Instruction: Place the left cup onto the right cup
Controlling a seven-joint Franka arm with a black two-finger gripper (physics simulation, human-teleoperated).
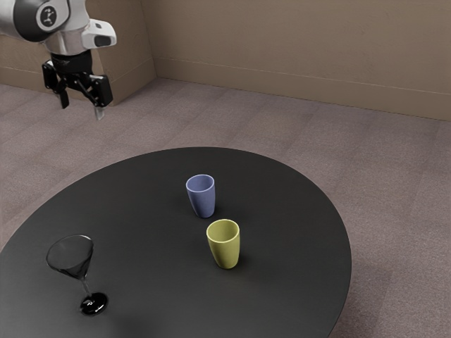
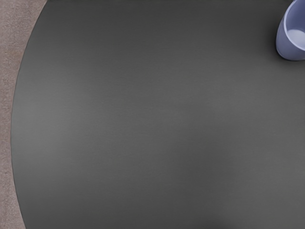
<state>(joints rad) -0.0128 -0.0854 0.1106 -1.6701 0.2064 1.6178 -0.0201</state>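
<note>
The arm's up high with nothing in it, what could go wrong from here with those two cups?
The blue cup and the green cup stand close together, so the open gripper coming down on one could knock the other.
They look alike in width, so one set on the other's rim may tilt or slide off.
The martini glass on its thin stem could tip if the arm sweeps low near it.

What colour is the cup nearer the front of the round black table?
Yellow-green; the handleless yellow-green cup shows best in the exterior view.
</note>
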